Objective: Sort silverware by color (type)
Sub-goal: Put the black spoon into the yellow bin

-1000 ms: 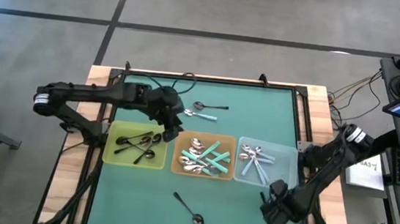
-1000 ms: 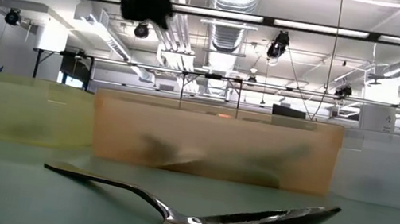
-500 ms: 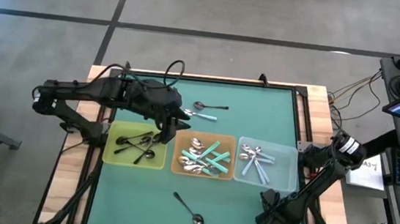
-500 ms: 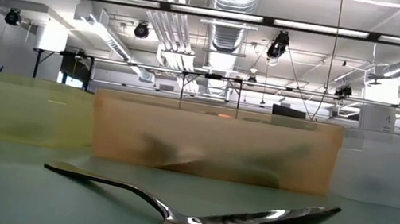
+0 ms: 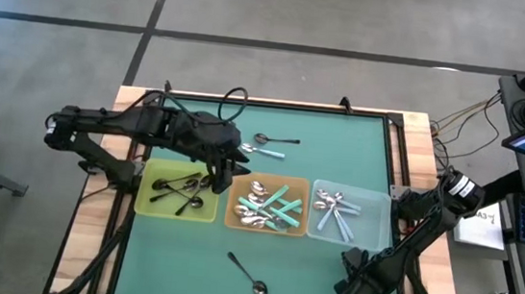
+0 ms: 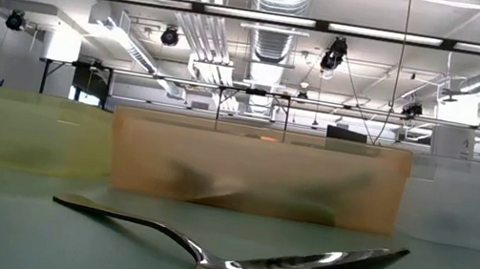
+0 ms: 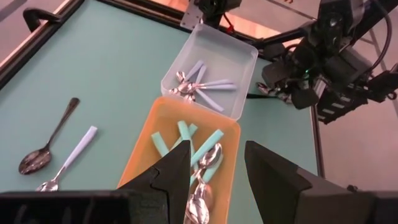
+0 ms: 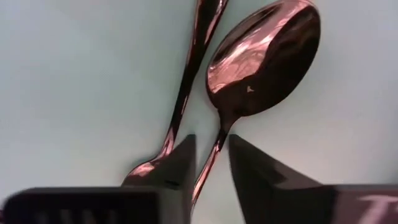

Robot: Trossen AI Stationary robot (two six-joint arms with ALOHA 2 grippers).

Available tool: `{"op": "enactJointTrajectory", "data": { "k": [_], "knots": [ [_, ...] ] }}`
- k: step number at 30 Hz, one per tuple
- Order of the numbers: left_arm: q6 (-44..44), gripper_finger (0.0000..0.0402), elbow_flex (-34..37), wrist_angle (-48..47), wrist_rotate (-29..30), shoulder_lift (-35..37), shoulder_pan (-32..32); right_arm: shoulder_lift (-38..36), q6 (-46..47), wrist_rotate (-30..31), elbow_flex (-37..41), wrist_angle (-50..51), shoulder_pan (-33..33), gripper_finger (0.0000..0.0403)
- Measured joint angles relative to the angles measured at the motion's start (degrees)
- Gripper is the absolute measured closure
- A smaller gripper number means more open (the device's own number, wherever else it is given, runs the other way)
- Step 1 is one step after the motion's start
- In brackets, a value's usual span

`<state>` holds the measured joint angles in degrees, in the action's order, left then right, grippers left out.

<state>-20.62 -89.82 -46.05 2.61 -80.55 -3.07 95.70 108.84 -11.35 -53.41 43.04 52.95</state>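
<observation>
Fingers (image 8: 177, 171) of the right gripper (image 5: 353, 289) are standing narrowly apart, straddling the handle of a dark spoon (image 8: 261, 59) without clamping it. A second spoon (image 8: 186, 81) is lying just beside it on the tabletop (image 5: 308, 277). Only that wrist view is showing these two clearly.

From above, three are lying loose: a near spoon (image 5: 248, 273), and a dark-handled spoon (image 5: 276, 140) and a pale-handled spoon (image 5: 267, 152) beyond the yellow tray (image 5: 143, 189), orange tray (image 5: 264, 230) and clear tray (image 5: 375, 230).

The left gripper (image 5: 226, 171) is hovering where yellow and orange meet, its fingers (image 7: 174, 177) partly apart and empty.

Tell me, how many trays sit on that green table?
3, in one row: yellow tray on the left, orange tray in the middle, clear tray on the right. None seems hidden.
</observation>
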Motion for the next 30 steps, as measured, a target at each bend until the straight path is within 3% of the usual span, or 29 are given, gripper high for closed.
{"op": "enactJointTrajectory", "data": {
  "k": [5,11,17,21,25,30],
  "knots": [
    [0.09,0.0267,0.39,-0.07,-0.04,-0.76,-0.04,0.02,-0.75,-0.11,0.09,0.62,0.0,0.0384],
    [0.57,0.0267,0.84,-0.03,-0.77,-2.2,-1.23,-3.99,-0.48,2.35,-0.47,2.86,0.18,0.0393],
    [1.68,0.0267,3.53,1.49,-1.66,-4.57,-4.83,-12.59,-0.76,16.49,-4.65,13.61,-0.01,0.0393],
    [2.69,0.0267,5.58,11.63,-1.65,-7.13,-7.05,-18.01,-2.0,32.12,-6.14,14.97,-0.66,0.0393],
    [4.41,0.0267,7.85,24.66,-1.65,-10.47,-8.42,-22.22,-7.85,47.11,-6.71,14.94,-2.87,0.0393],
    [5.08,0.0267,8.15,34.97,-2.1,-15.47,-8.73,-23.87,-21.83,57.75,-9.03,12.2,-8.97,0.0394]
  ]
}}
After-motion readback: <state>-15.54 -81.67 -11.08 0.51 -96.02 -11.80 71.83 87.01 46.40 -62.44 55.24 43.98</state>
